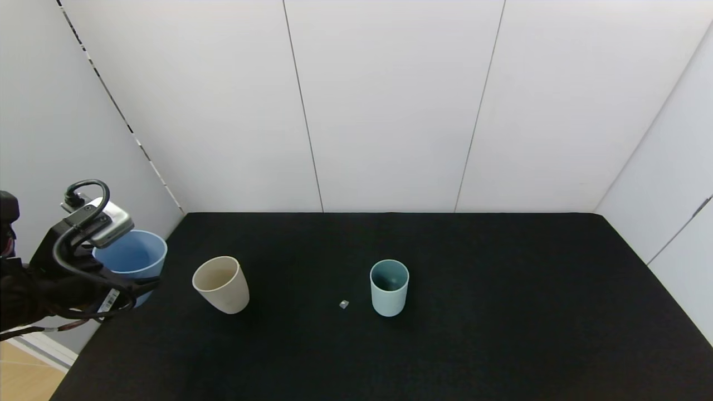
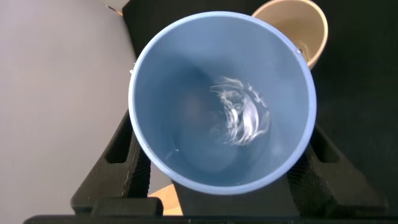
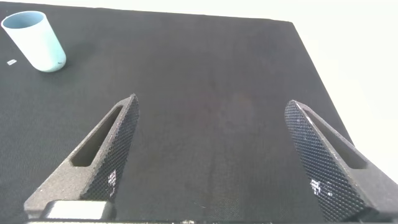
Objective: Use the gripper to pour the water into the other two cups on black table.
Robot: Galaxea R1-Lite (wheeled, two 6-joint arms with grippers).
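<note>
Blue cup (image 2: 186, 106) w/in left pincer (image 2: 221, 162).

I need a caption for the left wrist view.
Left gripper holds light blue plastic cup with water, beige tapered cup beyond.

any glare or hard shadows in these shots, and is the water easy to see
Head view: soft even light, only faint shadows under the beige cup and mint cup on the black table. Left wrist view: the left gripper grips the blue cup; bright glints mark the water. Right wrist view: the open right gripper shows slight sheen on its fingers.
</note>
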